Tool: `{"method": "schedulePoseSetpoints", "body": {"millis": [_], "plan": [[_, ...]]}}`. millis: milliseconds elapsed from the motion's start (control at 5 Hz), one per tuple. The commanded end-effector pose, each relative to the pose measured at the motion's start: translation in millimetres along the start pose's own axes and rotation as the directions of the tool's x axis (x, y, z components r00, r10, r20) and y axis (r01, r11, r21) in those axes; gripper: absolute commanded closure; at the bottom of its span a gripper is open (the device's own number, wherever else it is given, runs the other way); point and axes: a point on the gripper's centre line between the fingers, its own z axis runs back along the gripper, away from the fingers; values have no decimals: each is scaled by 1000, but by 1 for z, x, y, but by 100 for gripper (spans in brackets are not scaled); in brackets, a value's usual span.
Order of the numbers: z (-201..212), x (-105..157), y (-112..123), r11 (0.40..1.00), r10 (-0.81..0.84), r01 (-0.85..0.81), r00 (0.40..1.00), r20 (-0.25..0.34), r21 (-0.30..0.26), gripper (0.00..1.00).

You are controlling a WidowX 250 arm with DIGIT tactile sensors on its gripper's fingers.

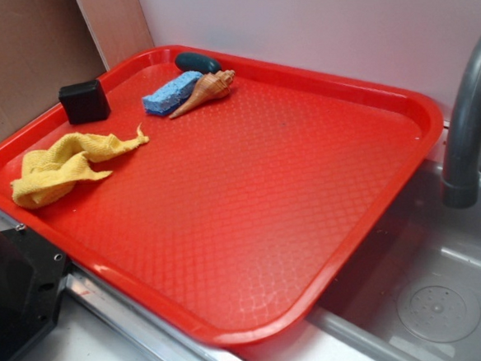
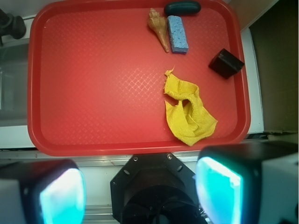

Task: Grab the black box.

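The black box [image 1: 85,101] [image 2: 226,63] sits on the red tray [image 1: 250,196] [image 2: 93,93] by its far left rim in the exterior view, at the upper right in the wrist view. My gripper [image 2: 140,191] hangs high above the tray's near edge, over the robot base [image 2: 156,186], well away from the box. It is open, with nothing between its two cyan-padded fingers [image 2: 63,196]. The exterior view does not show the gripper itself.
A crumpled yellow cloth [image 1: 62,166] [image 2: 187,109] lies between me and the box. A blue sponge [image 1: 172,93] [image 2: 177,34], a seashell [image 1: 205,90] [image 2: 159,28] and a dark teal oval object [image 1: 198,63] [image 2: 182,7] lie at the tray's far edge. A grey faucet [image 1: 468,123] and sink [image 1: 430,299] stand at the right.
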Motion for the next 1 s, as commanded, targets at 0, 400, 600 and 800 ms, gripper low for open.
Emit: {"method": "schedulePoseSetpoints", "body": {"millis": [0,400,600,800], "plan": [[0,0,0,1000,0,0,1000,0,0,0],[-63,36,67,943,333,-333,937,-103,21,0],[-78,44,94,892,452,-450,890,-60,48,0],[-84,56,109,838,544,-541,839,-29,68,0]]}}
